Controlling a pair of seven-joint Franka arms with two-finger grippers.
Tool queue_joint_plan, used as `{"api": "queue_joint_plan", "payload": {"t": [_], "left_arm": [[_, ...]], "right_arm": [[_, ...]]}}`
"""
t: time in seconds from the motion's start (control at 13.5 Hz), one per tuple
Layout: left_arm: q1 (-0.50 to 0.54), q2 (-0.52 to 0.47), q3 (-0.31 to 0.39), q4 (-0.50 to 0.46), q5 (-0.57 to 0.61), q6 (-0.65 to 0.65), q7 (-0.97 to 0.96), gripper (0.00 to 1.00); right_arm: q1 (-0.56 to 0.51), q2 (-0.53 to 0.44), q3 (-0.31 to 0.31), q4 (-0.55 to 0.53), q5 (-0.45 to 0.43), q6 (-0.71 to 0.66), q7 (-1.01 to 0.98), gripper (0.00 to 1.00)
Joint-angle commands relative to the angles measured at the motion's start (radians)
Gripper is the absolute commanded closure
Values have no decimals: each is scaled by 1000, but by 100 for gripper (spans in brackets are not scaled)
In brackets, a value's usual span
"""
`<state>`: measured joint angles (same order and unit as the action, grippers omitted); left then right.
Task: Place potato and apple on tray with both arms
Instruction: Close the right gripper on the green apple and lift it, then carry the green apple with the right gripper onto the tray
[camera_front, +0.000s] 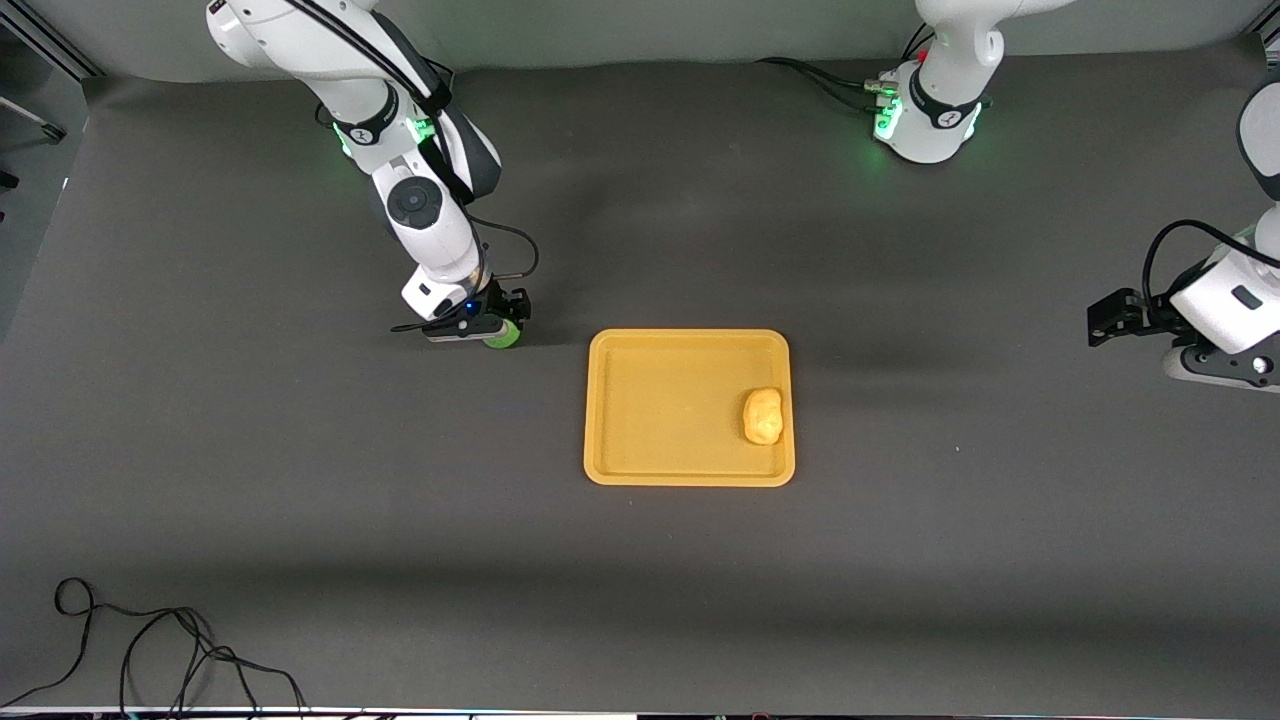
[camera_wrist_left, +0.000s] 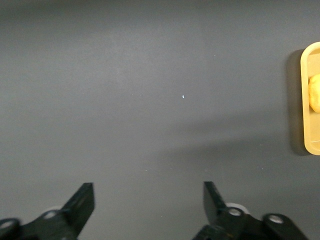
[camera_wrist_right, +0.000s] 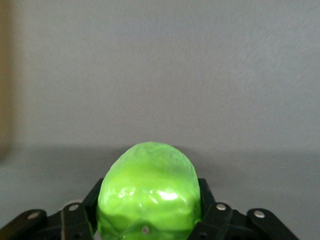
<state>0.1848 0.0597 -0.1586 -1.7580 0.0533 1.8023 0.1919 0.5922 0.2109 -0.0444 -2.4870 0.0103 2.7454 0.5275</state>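
Note:
The green apple (camera_front: 504, 334) sits between the fingers of my right gripper (camera_front: 497, 325), which is shut on it low over the table, beside the tray's corner toward the right arm's end. In the right wrist view the apple (camera_wrist_right: 148, 187) fills the space between the black fingers (camera_wrist_right: 93, 200). The orange-yellow tray (camera_front: 660, 410) lies mid-table. The potato (camera_front: 763, 415) lies in it by the rim toward the left arm's end. My left gripper (camera_front: 1103, 325) waits open and empty above the table at the left arm's end (camera_wrist_left: 148, 200). Its view shows the tray's edge (camera_wrist_left: 306, 125) and the potato (camera_wrist_left: 315, 93).
A loose black cable (camera_front: 150, 650) lies on the table near the front camera at the right arm's end. The dark grey table (camera_front: 900, 560) surrounds the tray.

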Motion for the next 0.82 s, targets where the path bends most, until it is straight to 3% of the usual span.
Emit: {"api": "queue_joint_plan", "payload": {"t": [0.0, 0.15, 0.3, 0.52, 0.74], "left_arm": [[13, -3, -2, 0, 7, 8, 17, 0], [13, -3, -2, -1, 7, 9, 18, 0], [12, -3, -4, -1, -1, 8, 18, 0], [12, -4, -6, 0, -3, 2, 21, 0], [8, -9, -7, 0, -3, -8, 23, 0]], "right_arm": [[0, -172, -23, 100, -6, -299, 6, 48], [0, -209, -26, 271, -6, -554, 9, 48], [-2, -184, -37, 493, -6, -770, 9, 48], [6, -102, -37, 711, -6, -855, 20, 48], [33, 98, -23, 998, -1, -938, 26, 48]]}}
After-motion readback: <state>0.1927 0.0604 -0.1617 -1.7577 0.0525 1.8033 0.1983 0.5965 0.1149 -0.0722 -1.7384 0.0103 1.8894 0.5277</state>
